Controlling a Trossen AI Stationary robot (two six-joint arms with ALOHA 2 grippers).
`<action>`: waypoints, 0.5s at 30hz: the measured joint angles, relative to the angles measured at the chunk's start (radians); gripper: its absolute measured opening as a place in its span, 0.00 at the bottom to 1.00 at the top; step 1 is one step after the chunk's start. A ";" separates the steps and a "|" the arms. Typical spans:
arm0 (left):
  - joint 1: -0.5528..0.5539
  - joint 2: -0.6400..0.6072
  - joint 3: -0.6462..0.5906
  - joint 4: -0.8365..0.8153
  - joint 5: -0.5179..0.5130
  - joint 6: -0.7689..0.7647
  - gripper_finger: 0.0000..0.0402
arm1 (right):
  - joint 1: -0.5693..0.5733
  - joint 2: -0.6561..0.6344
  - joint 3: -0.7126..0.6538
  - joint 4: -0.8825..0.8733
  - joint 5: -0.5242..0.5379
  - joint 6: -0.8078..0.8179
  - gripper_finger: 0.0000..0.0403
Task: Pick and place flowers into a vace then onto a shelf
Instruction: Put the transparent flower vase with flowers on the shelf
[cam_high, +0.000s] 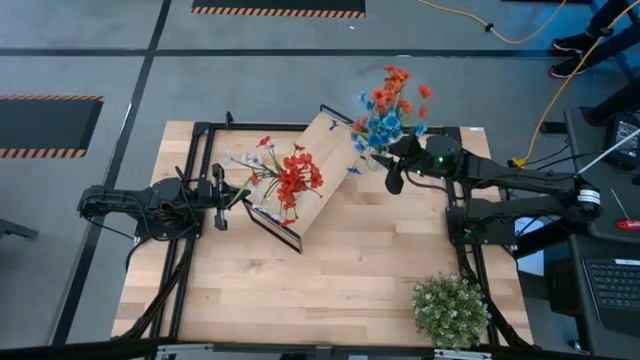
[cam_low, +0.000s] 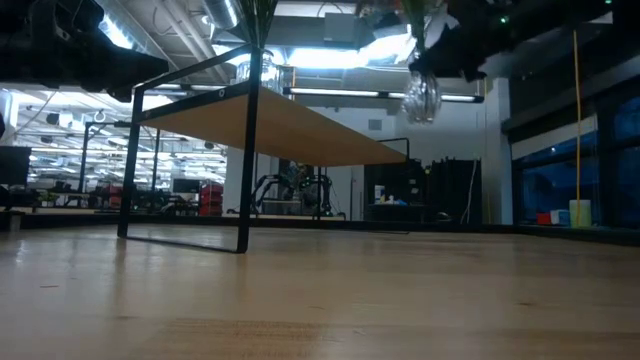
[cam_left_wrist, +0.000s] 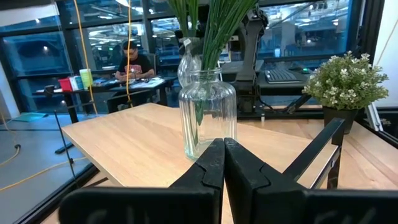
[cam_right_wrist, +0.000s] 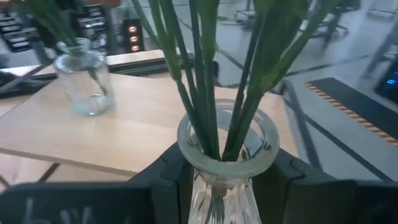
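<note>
The shelf (cam_high: 318, 160), a light-wood board on a black wire frame, stands slanted at the table's middle. A clear glass vase (cam_left_wrist: 208, 115) with red and white flowers (cam_high: 290, 180) stands on its base on the board. My left gripper (cam_left_wrist: 224, 152) is shut just short of that vase, on the table's left side (cam_high: 218, 190). My right gripper (cam_right_wrist: 227, 171) is shut on a second glass vase (cam_low: 422, 95) with blue and red-orange flowers (cam_high: 388, 110), off the shelf's far right end. My right gripper pinches the second vase's neck (cam_right_wrist: 205, 163) just under the rim, one finger (cam_right_wrist: 168, 177) on each side. The fingers come level from the table's right. The vase is upright and lifted clear of the table, its body (cam_low: 422, 100) hanging below the fingers.
A bushy round green plant (cam_high: 450, 308) stands near the table's near right corner. Black frame rails (cam_high: 190, 240) run along the table's sides. The near half of the tabletop (cam_high: 330, 290) is bare wood. A person (cam_left_wrist: 130, 62) sits at a desk beyond the table.
</note>
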 joint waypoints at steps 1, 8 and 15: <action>0.000 0.000 0.000 0.000 0.000 0.000 0.01 | -0.002 0.017 0.014 0.002 -0.019 -0.010 0.29; 0.000 0.000 0.000 0.000 0.000 0.000 0.01 | -0.053 0.169 0.100 0.042 -0.127 -0.087 0.29; 0.000 0.000 0.000 0.000 0.000 0.000 0.01 | -0.121 0.309 0.172 0.168 -0.277 -0.109 0.29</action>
